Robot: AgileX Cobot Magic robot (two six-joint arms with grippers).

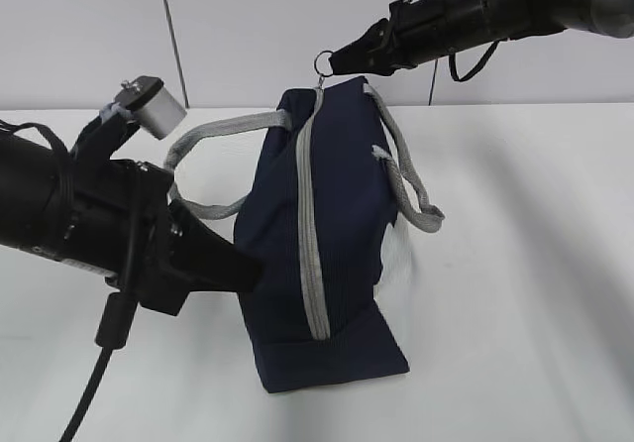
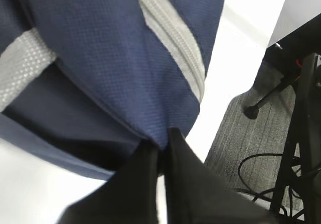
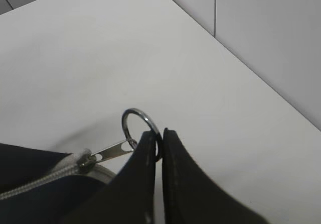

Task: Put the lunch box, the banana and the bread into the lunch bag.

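Note:
The navy lunch bag [image 1: 332, 234] lies on the white table with its grey zipper [image 1: 308, 244] closed along its top, far end lifted. My right gripper [image 1: 337, 62] is shut on the metal ring pull [image 1: 324, 62] at the bag's far end; the ring [image 3: 141, 125] shows pinched between the fingers in the right wrist view. My left gripper [image 1: 253, 274] is shut on the bag's fabric at its near left side; the left wrist view shows the navy cloth [image 2: 165, 128] pinched. The lunch box, banana and bread are out of view.
Two grey webbing handles [image 1: 411, 179] hang from the bag's sides, one [image 1: 213, 135] looping left. The table's edge, grey floor, cables and a stand's legs [image 2: 286, 133] show in the left wrist view. A white wall stands behind the table.

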